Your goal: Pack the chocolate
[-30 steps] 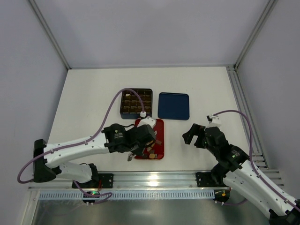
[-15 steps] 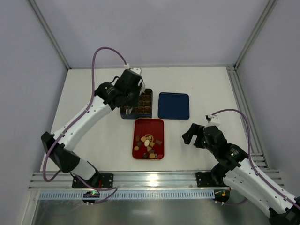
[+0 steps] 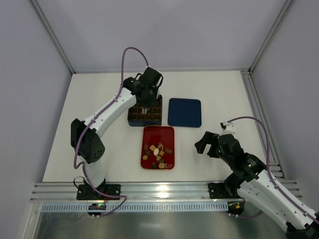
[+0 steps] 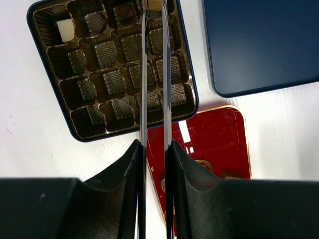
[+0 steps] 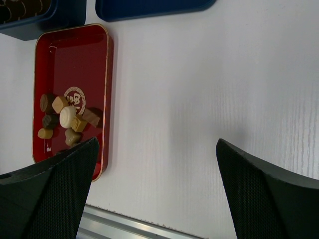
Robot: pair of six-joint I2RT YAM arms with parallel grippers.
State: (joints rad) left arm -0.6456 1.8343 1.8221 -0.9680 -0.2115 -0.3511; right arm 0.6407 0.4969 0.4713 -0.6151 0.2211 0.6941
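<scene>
Lying in the near half of the red tray (image 5: 70, 55), a loose heap of chocolate pieces (image 5: 65, 118) is seen: dark brown, tan and cream, some round and some square. One cream square piece (image 4: 65, 30) is placed in a corner cell of the dark brown gridded box (image 4: 99, 72); dark brown pieces sit in the next cells of the same row, and the other cells in view show only their ridged floors. A flat dark blue tray (image 3: 184, 112) lies just beside the box. The left gripper (image 3: 145, 111) is positioned above the box, its thin fingers pressed on a small tan piece (image 4: 153, 4). The right gripper (image 5: 157, 149) is spread wide over the white table (image 5: 199, 89).
</scene>
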